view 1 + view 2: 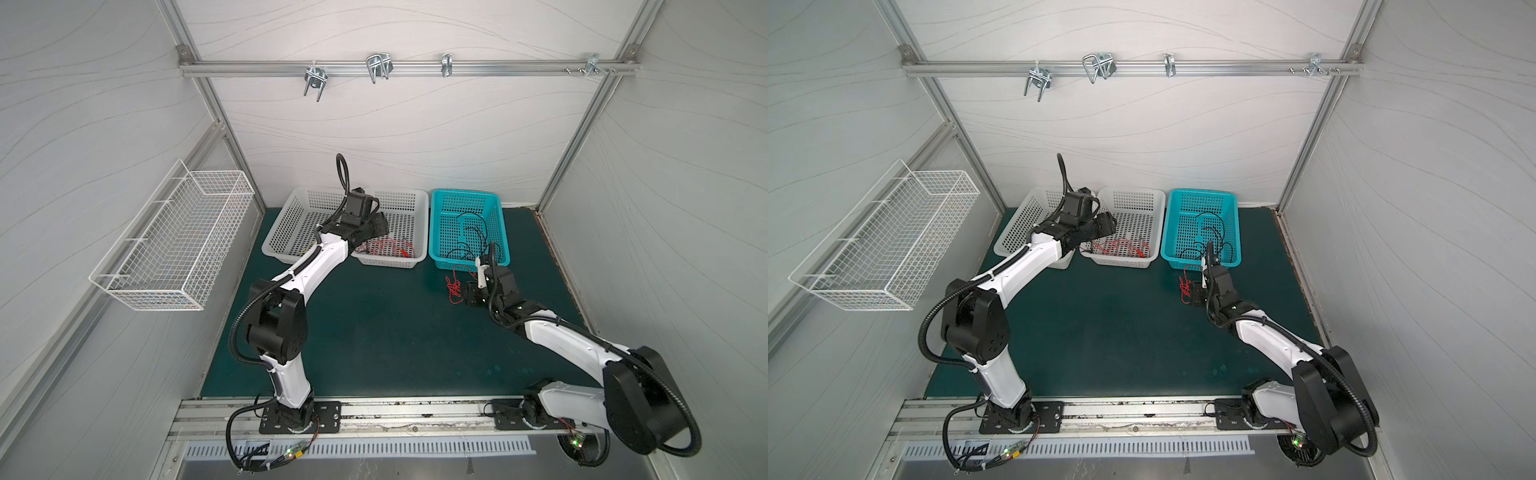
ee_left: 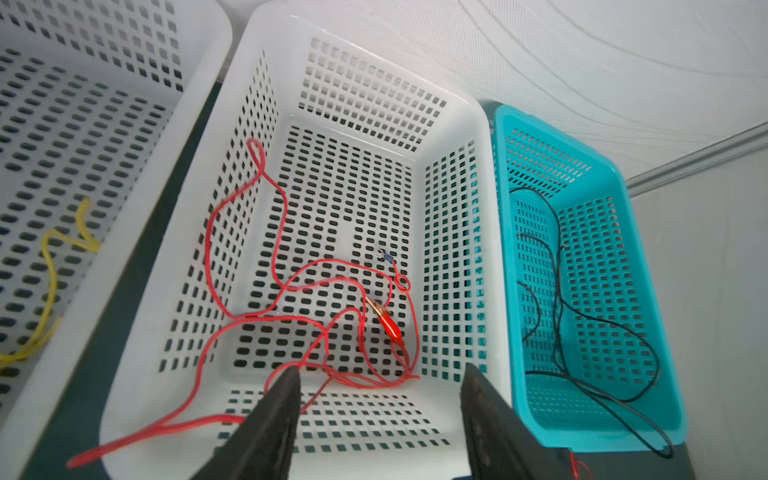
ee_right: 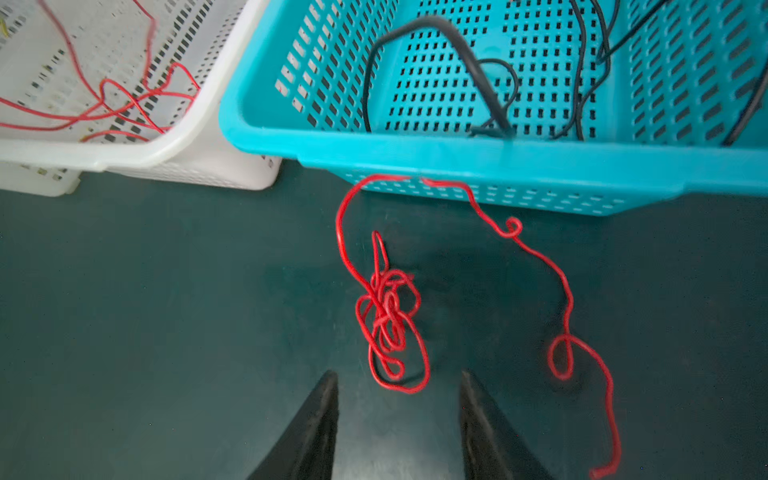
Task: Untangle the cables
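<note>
Just ahead of the open, empty right gripper (image 3: 398, 374), a knotted red cable (image 3: 388, 316) lies on the green mat (image 3: 166, 311). Its tangle stretches toward the teal basket (image 3: 498, 160), with bare mat on its left and a looped red strand on its right. The left gripper (image 2: 382, 370) hovers open above red cables (image 2: 388, 323) in the white basket (image 2: 496, 249).

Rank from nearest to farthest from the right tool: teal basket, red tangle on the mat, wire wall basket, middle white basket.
From the right tool, in a top view:
1. red tangle, on the mat beside it
2. teal basket, just behind
3. middle white basket, farther left
4. wire wall basket, far left
</note>
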Robot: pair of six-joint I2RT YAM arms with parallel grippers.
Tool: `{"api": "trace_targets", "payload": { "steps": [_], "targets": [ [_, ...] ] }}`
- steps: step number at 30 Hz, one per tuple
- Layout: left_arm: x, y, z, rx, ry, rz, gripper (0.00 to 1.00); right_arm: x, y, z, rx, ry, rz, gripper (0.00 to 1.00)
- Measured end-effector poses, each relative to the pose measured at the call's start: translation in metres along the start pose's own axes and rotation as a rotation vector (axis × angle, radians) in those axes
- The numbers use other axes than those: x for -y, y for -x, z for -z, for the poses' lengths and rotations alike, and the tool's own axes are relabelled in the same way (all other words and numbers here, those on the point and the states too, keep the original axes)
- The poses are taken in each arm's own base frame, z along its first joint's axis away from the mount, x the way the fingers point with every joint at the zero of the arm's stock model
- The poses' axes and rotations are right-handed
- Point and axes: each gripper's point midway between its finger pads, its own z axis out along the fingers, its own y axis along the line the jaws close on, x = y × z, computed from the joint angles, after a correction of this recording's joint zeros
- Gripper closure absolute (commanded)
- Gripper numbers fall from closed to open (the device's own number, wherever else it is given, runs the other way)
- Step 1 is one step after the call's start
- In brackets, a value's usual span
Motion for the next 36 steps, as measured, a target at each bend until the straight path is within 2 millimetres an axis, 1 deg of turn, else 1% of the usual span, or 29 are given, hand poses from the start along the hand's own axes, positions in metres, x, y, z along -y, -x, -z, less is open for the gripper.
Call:
{"api": "trace_targets", "payload": {
  "steps": [1, 5, 9, 14, 21, 24, 26, 29, 30, 33, 36],
  "targets": [
    [0.0, -0.002, 0.002, -0.004, -0.008, -0.002, 0.23, -0.003, 0.006, -0.002, 0.002, 0.009, -0.001, 0.52],
    [0.008, -0.005, 0.022, 0.009, -0.063, -0.009, 0.2, -0.017, 0.028, -0.009, 0.012, 0.049, 0.002, 0.52],
    [0.019, -0.001, 0.049, 0.053, -0.133, -0.018, 0.2, -0.024, 0.037, -0.02, -0.005, 0.065, 0.003, 0.53],
    [0.027, -0.002, 0.077, 0.094, -0.205, -0.03, 0.2, -0.024, 0.029, -0.035, -0.057, 0.055, 0.011, 0.56],
    [0.025, -0.017, 0.1, 0.109, -0.252, -0.039, 0.2, -0.018, 0.01, -0.05, -0.125, 0.036, 0.012, 0.63],
    [0.023, -0.025, 0.105, 0.109, -0.26, -0.04, 0.2, -0.016, 0.003, -0.056, -0.149, 0.029, 0.007, 0.7],
    [0.02, -0.029, 0.107, 0.106, -0.26, -0.04, 0.2, -0.015, -0.002, -0.059, -0.163, 0.026, 0.004, 0.83],
    [0.016, -0.037, 0.107, 0.098, -0.257, -0.039, 0.2, -0.015, -0.006, -0.061, -0.176, 0.029, 0.0, 0.98],
    [0.015, -0.039, 0.107, 0.096, -0.256, -0.039, 0.2, -0.015, -0.006, -0.061, -0.176, 0.032, -0.001, 1.0],
    [0.011, -0.046, 0.109, 0.088, -0.25, -0.038, 0.2, -0.018, -0.005, -0.06, -0.175, 0.042, 0.0, 1.0],
    [0.006, -0.052, 0.112, 0.087, -0.243, -0.037, 0.2, -0.025, -0.001, -0.054, -0.161, 0.069, 0.013, 1.0]
  ]
}}
